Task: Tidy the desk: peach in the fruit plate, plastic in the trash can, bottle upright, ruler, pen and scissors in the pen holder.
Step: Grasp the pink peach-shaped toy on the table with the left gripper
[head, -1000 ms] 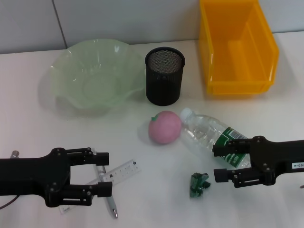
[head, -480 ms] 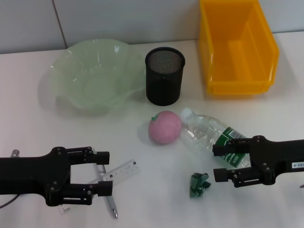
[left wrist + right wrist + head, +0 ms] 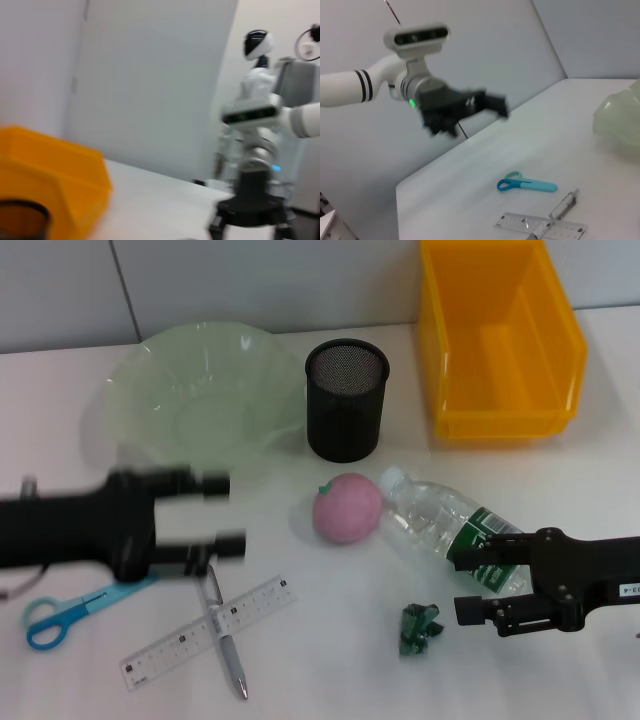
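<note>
I'm looking at a white tabletop [image 3: 300, 660] running under a pale grey panelled wall [image 3: 250, 280], a dark seam [image 3: 122, 285] cutting down the panels at the far left. In the left wrist view, a second white humanoid machine [image 3: 257, 140] is standing beyond the table's far edge. Soft, even light is falling everywhere.

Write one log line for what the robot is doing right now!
left gripper: open, empty, in the air near peach | right gripper: open, beside lying bottle | scissors, ruler, pen: on desk
</note>
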Controlling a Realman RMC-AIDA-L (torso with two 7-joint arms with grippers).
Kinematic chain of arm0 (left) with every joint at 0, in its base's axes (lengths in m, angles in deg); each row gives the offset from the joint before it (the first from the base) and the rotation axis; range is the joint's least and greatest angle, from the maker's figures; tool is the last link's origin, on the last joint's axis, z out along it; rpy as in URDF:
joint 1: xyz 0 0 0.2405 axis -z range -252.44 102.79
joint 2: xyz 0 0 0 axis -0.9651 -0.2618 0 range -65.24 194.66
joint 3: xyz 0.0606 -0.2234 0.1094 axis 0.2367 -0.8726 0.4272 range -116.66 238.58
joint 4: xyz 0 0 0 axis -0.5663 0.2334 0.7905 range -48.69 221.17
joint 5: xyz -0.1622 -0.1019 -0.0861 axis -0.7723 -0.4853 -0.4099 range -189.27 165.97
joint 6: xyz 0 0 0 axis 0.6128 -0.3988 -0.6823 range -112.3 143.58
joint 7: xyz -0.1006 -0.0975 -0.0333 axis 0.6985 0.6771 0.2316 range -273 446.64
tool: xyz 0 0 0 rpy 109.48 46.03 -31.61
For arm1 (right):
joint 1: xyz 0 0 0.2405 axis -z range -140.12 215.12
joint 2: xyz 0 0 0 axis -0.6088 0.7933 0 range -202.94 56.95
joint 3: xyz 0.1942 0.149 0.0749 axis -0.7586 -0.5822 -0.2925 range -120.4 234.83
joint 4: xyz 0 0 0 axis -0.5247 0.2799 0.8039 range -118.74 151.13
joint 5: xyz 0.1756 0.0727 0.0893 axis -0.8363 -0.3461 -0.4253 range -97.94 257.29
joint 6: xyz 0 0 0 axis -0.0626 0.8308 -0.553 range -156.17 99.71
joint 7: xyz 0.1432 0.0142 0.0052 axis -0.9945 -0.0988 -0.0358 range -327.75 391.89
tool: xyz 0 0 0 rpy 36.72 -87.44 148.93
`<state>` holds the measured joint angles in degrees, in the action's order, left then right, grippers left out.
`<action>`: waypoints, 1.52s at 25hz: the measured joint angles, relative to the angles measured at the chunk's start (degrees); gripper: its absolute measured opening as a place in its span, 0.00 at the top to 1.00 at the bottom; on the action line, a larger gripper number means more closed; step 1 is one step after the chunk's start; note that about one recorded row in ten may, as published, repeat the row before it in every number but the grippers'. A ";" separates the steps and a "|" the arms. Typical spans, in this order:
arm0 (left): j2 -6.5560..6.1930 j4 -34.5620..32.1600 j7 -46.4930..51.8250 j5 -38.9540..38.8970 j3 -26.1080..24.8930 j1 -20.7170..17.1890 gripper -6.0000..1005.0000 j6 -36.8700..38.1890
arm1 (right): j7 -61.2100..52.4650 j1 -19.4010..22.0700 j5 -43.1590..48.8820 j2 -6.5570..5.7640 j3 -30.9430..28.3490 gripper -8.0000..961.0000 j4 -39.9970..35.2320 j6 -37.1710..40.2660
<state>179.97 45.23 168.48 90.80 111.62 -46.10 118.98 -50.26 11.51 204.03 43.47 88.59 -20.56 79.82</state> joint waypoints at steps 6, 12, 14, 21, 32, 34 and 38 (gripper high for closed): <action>1.40 -6.40 -0.08 2.59 0.01 6.14 0.21 -4.97 | -0.03 0.12 0.00 -0.06 -0.01 0.18 0.57 -0.47; 2.94 -7.10 -0.53 12.42 0.22 14.26 0.21 -8.51 | -0.14 0.08 0.00 -0.10 -0.01 0.18 0.64 -0.97; 3.15 -7.01 0.10 15.08 1.17 16.62 0.21 -9.67 | -0.17 0.06 0.00 -0.15 0.00 0.18 0.64 -0.98; 3.16 -8.18 2.49 16.60 8.18 19.42 0.21 -13.62 | -0.64 0.14 0.01 -0.27 -0.01 0.18 0.62 -1.03; 3.41 -8.82 3.98 17.83 14.50 20.58 0.21 -16.47 | -1.20 0.11 0.56 -0.53 -0.14 0.18 0.63 -0.63; 3.50 -8.83 3.90 17.72 16.25 20.59 0.21 -17.27 | -1.43 0.14 0.58 -0.54 -0.10 0.18 0.64 -0.55; 3.69 -8.61 3.93 17.63 20.92 20.68 0.21 -21.27 | -1.52 0.22 0.62 -0.54 -0.02 0.18 0.64 -0.50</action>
<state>183.67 36.62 172.41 108.43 132.54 -25.42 97.72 -51.77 11.73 204.65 42.93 88.58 -19.92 79.32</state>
